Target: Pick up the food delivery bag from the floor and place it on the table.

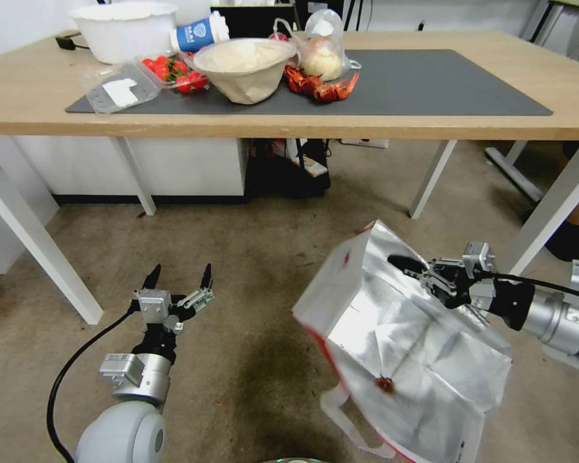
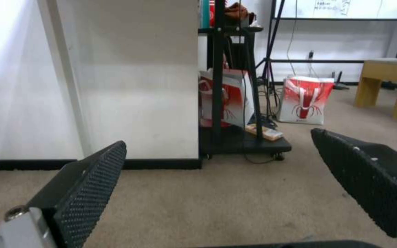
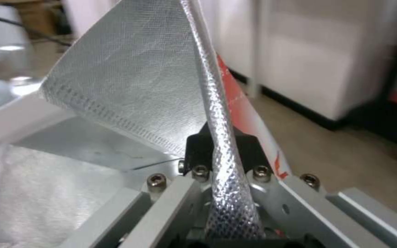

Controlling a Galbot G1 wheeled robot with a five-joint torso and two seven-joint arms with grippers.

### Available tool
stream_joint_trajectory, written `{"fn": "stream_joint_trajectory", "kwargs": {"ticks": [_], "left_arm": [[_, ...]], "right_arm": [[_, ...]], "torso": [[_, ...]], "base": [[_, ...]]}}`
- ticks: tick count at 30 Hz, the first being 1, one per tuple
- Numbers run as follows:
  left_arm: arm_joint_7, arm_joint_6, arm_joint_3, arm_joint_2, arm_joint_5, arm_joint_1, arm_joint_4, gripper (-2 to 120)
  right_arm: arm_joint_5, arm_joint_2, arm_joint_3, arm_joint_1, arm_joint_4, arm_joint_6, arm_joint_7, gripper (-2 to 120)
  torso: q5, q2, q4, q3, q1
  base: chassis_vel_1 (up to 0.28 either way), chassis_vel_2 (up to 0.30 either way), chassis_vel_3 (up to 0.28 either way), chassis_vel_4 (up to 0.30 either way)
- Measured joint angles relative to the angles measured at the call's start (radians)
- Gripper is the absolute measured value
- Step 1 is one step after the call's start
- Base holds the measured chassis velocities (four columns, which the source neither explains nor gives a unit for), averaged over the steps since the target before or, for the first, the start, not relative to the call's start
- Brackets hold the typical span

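Low on the right of the head view, the right gripper (image 1: 410, 267) reaches in from the right edge and is clamped on the upper rim of the food delivery bag (image 1: 399, 347); the right wrist view shows the foil edge of the food delivery bag (image 3: 219, 113) pinched between the closed jaws, running straight up out of the right gripper (image 3: 220, 151). The bag tilts, its silver lining open toward the camera, a white panel with a small red logo on its left side, white strap handles trailing at the bottom of the frame; whether its base touches the floor (image 1: 251, 270) cannot be told. Lower left of the head view, the left gripper (image 1: 179, 278) hangs idle above the carpet, fingers spread wide and holding nothing; in its own wrist view the left gripper (image 2: 217, 162) has two black pads apart with bare floor (image 2: 235, 193) between them. Across the top of the head view runs the table (image 1: 431, 125), light wood with a dark grey mat (image 1: 431, 83); bowls, tomatoes and other food crowd its left half, while the mat's right half lies bare. Judged from this, a good lift keeps the pinch firm on the thin foil rim, rises slowly so the bag does not swing or slip, clears the table edge fully, and aims for the bare right part of the mat.
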Motion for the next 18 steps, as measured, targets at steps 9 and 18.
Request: {"fn": "stream_joint_trajectory", "kwargs": {"ticks": [9,18], "left_arm": [[0.004,0.002,0.002,-0.004,0.003,-0.002,0.000,100],[0.006,0.004,0.001,-0.005,0.001,-0.001,-0.004,100]], "right_arm": [[0.051,-0.099,-0.005,0.014,-0.038,0.005,-0.200,0],[0.059,-0.129,0.021,0.019,-0.067,-0.004,-0.248,0]], "torso": [[0.0001,0.000,0.0000,0.000,0.000],[0.0000,0.000,-0.0001,0.000,0.000]], "base": [[0.000,0.000,0.000,0.000],[0.000,0.000,0.000,0.000]]}}
